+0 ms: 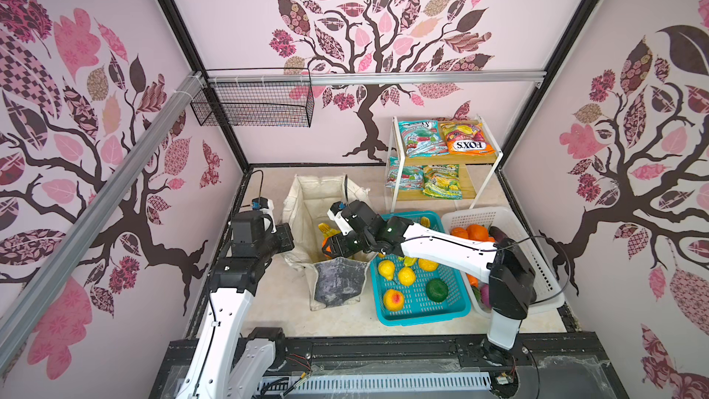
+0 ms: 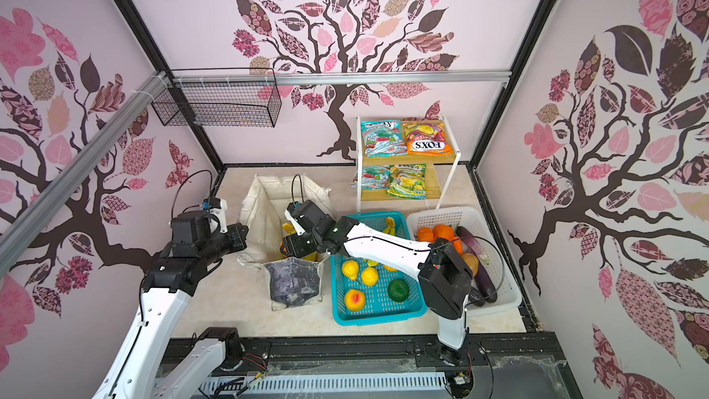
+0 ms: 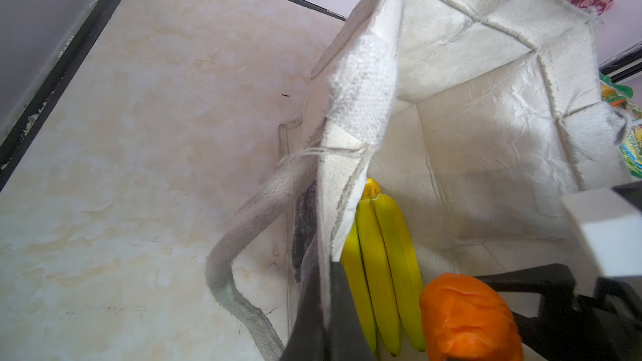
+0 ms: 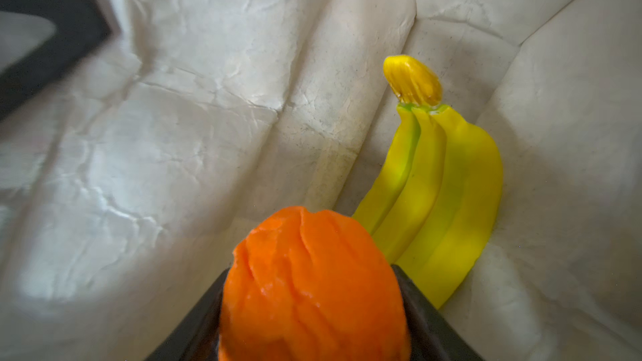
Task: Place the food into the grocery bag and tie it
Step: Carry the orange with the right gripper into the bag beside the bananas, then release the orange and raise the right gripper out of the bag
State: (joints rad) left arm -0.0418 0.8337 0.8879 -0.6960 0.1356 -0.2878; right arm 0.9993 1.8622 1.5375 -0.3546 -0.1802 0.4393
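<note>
Gripping: right tool (image 1: 330, 247) clamps ridged round orange (image 4: 312, 283) inside cream woven canvas grocery bag (image 3: 486, 98) | left tool (image 3: 324, 321) pinched closed on frayed bag rim, mouth wide | smooth banana bunch (image 4: 441, 185) against inner corner, creased lining beside it open.

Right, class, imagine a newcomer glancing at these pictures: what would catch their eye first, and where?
Probably the bright orange, gripped in the right arm's jaws down inside the cream bag, beside a yellow banana bunch leaning in its corner. Next, the teal basket of fruit right of the bag, and the big tree pattern on the back wall.
</note>
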